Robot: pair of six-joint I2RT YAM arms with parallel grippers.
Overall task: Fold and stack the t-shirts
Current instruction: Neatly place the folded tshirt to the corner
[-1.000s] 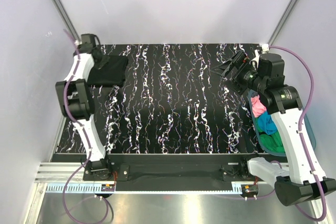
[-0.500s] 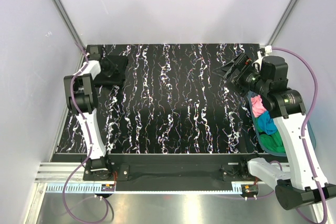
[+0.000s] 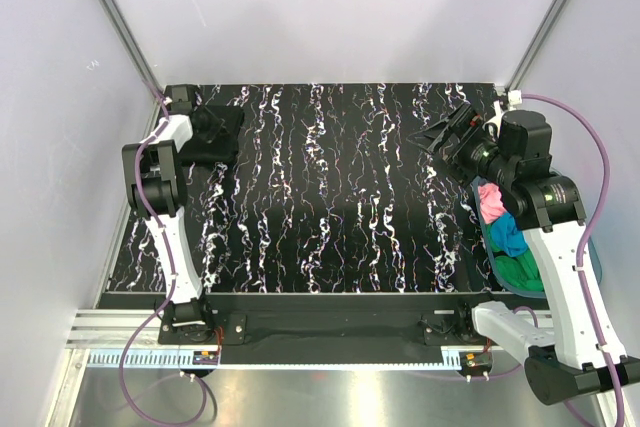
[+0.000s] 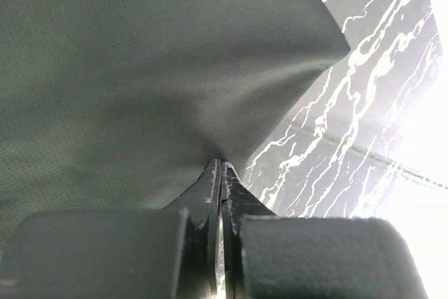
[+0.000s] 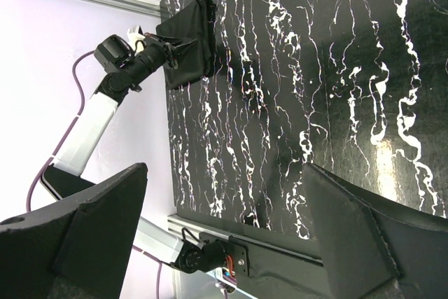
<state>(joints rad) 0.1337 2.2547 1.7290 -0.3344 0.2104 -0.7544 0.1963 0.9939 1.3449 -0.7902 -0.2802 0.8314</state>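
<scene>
Top external view: the black shirt (image 3: 222, 137) sits folded at the far left corner. The left wrist view shows the left gripper (image 4: 218, 167) pinched together on its puckered edge. The right gripper (image 3: 440, 134) hangs wide apart at far right. The pink shirt (image 3: 490, 202), in the tub (image 3: 594, 257), lies just nearer and rightward, so the right arm looks closest.

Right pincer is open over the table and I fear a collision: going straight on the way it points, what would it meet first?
The right pincer would probably meet bare tabletop, short of the black t-shirt; depth is unclear.
</scene>
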